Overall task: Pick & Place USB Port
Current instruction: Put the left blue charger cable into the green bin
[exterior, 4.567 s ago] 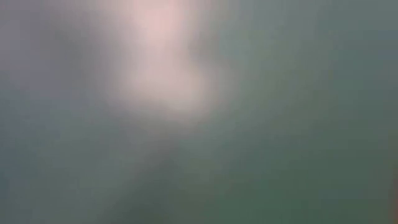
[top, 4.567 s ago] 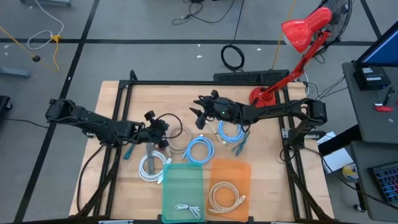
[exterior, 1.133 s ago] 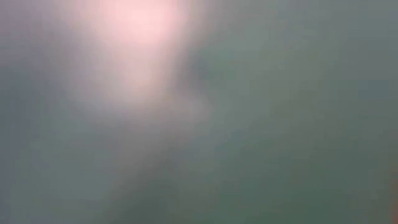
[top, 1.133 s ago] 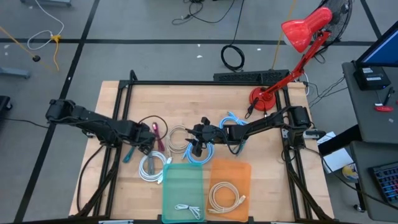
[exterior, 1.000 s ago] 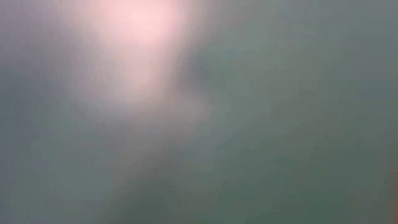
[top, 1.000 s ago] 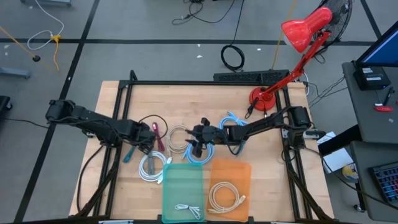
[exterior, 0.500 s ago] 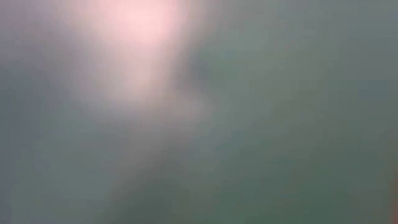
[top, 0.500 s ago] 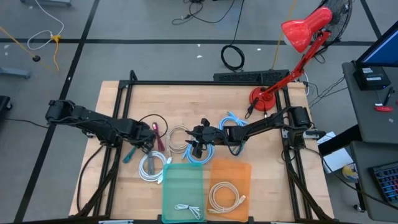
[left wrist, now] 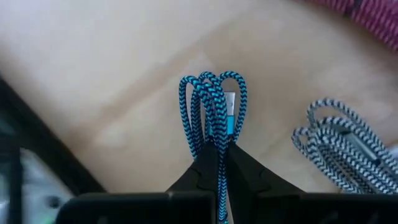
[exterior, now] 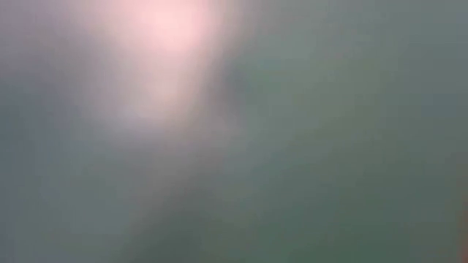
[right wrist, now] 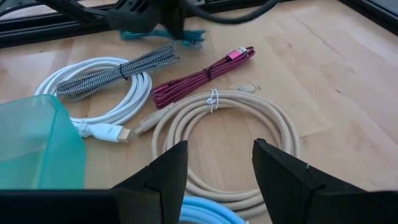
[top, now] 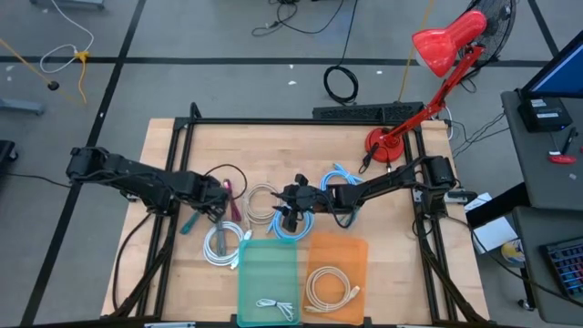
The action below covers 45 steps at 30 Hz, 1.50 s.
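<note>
Landmark: green bin (top: pixel 268 281), standing at the near edge of the wooden table (top: pixel 173 150) with an orange bin (top: pixel 337 273) touching its right side.
Left gripper (left wrist: pixel 219 147): fingers pinched together on the blue-and-black braided cable (left wrist: pixel 214 115), which lies on the table up and to the left of the green bin.
Held cable: folded into a bundle of loops that stick out past the fingertips; a silver plug shows among the loops.
Right gripper (right wrist: pixel 217 163): jaws apart and empty, above the light-blue cable coil, just beyond the green bin's far edge.
Magenta braided cable (right wrist: pixel 202 76): just left of the cream coil, between it and the left gripper.
Black-and-white braided cable (right wrist: pixel 118 71): lying across the white cable coil (right wrist: pixel 93 102), to the left of the green bin.
Light-blue cable coil (top: pixel 293 221): under the right gripper, touching the green bin's far rim.
Green bin contents: one small white cable (top: pixel 273 307).
Orange bin contents: one cream coil (top: pixel 328 290).
Low view: blurred, nothing can be told.
</note>
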Motion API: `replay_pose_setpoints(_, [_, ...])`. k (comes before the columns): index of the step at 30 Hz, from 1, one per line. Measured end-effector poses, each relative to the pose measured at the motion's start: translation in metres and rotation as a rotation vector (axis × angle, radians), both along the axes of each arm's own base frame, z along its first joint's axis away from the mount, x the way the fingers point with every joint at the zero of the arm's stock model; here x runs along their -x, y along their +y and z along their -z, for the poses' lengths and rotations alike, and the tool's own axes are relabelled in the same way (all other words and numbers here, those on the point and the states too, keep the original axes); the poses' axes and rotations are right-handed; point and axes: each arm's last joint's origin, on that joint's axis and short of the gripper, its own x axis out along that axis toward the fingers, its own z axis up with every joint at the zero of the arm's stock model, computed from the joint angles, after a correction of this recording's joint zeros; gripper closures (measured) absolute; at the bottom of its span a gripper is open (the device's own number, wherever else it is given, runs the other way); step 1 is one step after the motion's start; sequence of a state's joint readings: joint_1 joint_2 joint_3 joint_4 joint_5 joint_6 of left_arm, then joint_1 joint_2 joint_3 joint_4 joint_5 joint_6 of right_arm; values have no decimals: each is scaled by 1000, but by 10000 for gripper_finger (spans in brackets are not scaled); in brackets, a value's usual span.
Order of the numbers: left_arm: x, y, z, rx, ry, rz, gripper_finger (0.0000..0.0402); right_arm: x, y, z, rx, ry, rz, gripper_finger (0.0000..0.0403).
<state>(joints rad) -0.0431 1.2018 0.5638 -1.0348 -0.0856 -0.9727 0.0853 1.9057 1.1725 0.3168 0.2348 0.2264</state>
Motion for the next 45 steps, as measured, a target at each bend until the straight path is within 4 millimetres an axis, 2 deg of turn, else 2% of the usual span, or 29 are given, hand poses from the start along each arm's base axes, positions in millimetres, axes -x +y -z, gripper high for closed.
replay_pose_setpoints(6, [0, 7, -33, -165, 104, 11, 394, 0, 7, -1, 0, -12, -20, 234])
replay_pose_setpoints(12, [-14, -7, -69, -172, -72, 84, 394, 2, 22, -1, -3, -7, -58, 234])
replay_pose_setpoints(18, [-14, -39, -100, -132, -283, 198, 394, 9, 47, 5, -11, 61, -109, 234])
replay_pose_setpoints(21, [-13, -58, -111, -113, -469, 250, 394, 12, 61, 5, -9, 56, -145, 234])
replay_pose_setpoints(25, [-14, -85, -124, -98, -738, 331, 394, 12, 76, -1, -3, -6, -192, 234])
replay_pose_setpoints(29, [-16, -113, -134, -117, -943, 415, 394, 16, 92, -17, 10, -99, -248, 234])
replay_pose_setpoints(36, [-31, -153, -131, -182, -1107, 546, 394, 26, 125, -35, 40, -226, -380, 234])
replay_pose_setpoints(41, [-50, -175, -108, -133, -1053, 704, 394, 37, 141, -42, 61, -217, -424, 234])
replay_pose_setpoints(45, [-67, -186, -88, -72, -999, 795, 394, 51, 146, -49, 147, -149, -362, 234])
